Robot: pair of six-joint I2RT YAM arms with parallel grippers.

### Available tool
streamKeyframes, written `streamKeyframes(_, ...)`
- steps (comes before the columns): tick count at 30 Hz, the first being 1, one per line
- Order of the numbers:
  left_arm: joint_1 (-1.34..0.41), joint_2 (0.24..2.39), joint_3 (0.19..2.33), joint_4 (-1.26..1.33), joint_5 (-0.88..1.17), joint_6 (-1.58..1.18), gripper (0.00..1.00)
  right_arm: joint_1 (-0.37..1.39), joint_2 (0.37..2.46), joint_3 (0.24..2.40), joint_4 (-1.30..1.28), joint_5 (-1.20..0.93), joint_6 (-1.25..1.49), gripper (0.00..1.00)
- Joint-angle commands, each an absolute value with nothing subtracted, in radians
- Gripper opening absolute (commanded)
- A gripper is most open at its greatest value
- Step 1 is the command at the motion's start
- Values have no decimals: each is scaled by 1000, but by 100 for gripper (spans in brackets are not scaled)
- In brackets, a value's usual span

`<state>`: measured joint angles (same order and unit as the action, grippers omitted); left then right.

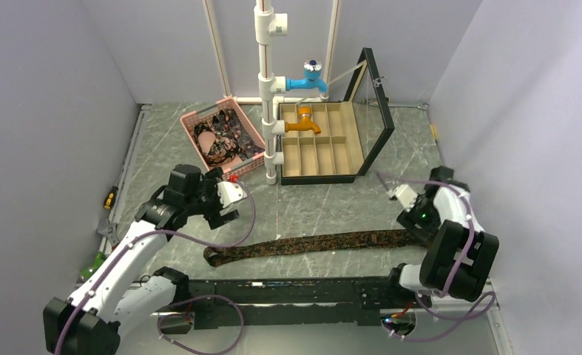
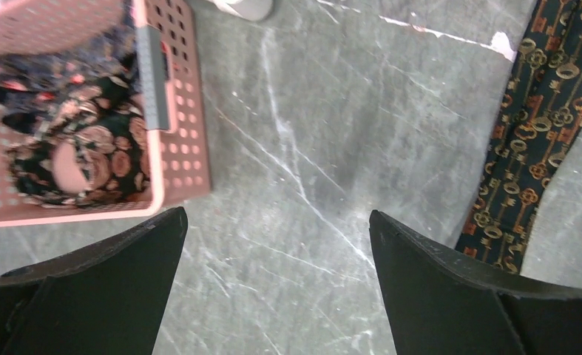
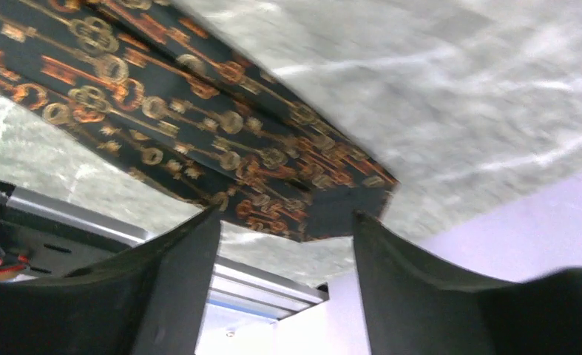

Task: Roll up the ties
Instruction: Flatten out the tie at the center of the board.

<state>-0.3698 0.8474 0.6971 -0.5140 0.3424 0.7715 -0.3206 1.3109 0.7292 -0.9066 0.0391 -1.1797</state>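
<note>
Seeing one tie (image 1: 310, 242) stretched flat on the desk (image 1: 310, 203) across the lower middle of the top view, wide end at the right, plus more ties (image 1: 225, 137) heaped in the pink basket (image 1: 196, 118) up left of centre. Over bare desk, left end effector (image 2: 276, 222) spread wide and gripping nothing, tie off at the right edge of that wrist view. Same for right end effector (image 3: 288, 222): parted, empty, the tie's wide tip lying just past its fingers.
</note>
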Motion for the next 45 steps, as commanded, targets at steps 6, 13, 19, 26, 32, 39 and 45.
streamKeyframes(6,-365,933,752,-621,410,762,97,-601,1437,926,-1041,-124,-1182,71)
streamKeyframes(13,-366,971,753,-635,377,796,95,-597,1588,915,-875,-63,-1024,72)
streamKeyframes(19,-365,982,731,-618,324,778,95,-542,1647,858,-839,-57,-915,68)
streamKeyframes(26,-365,1007,713,-712,364,856,94,-507,1703,840,-814,-57,-852,0)
streamKeyframes(32,-392,1018,683,-853,477,1016,93,-531,1691,987,-914,-94,-854,0)
streamKeyframes(39,-547,1063,662,-786,469,927,98,-532,1693,1066,-994,-125,-854,0)
streamKeyframes(45,-756,1156,647,-598,352,810,96,-534,1684,1064,-997,-114,-854,0)
